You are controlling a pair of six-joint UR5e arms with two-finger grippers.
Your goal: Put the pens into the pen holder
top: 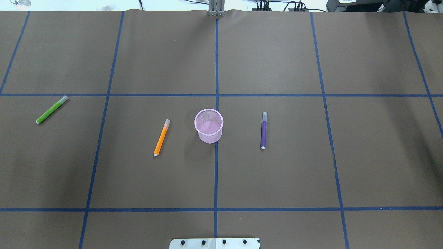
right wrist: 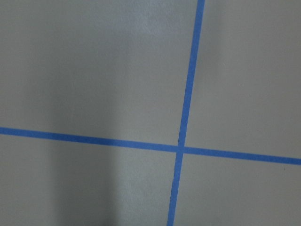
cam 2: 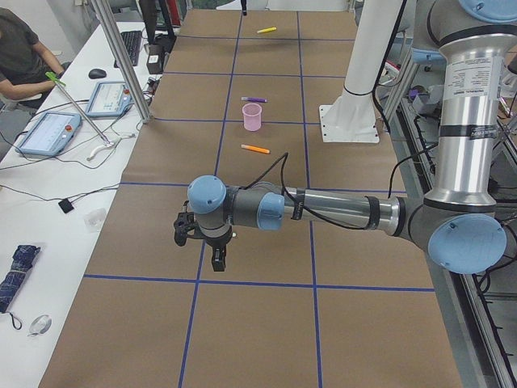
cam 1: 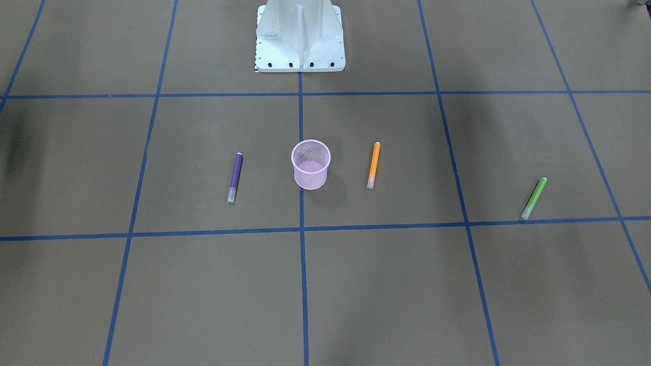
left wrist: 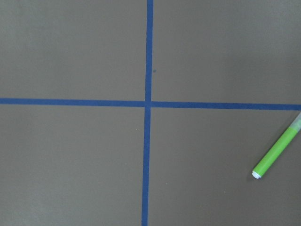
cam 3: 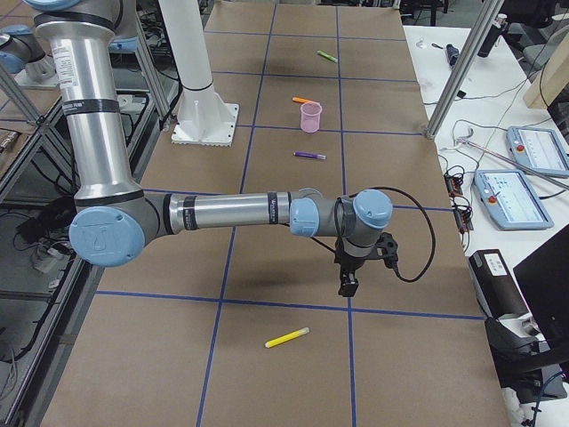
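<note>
The pink mesh pen holder (top: 208,125) stands upright at the table's middle and looks empty. The orange pen (top: 161,137) lies to its left and the purple pen (top: 263,130) to its right. The green pen (top: 52,109) lies far left and shows in the left wrist view (left wrist: 277,153). The yellow pen (cam 3: 287,338) lies far right, seen only in the side views. My left gripper (cam 2: 218,260) hangs over the table's left end. My right gripper (cam 3: 347,286) hangs near the yellow pen. I cannot tell whether either is open or shut.
The robot's white base (cam 1: 300,38) stands at the table's near edge. A side desk with control tablets (cam 3: 524,178) and metal posts (cam 2: 121,65) runs along the far edge. A seated person (cam 2: 16,56) is at that desk.
</note>
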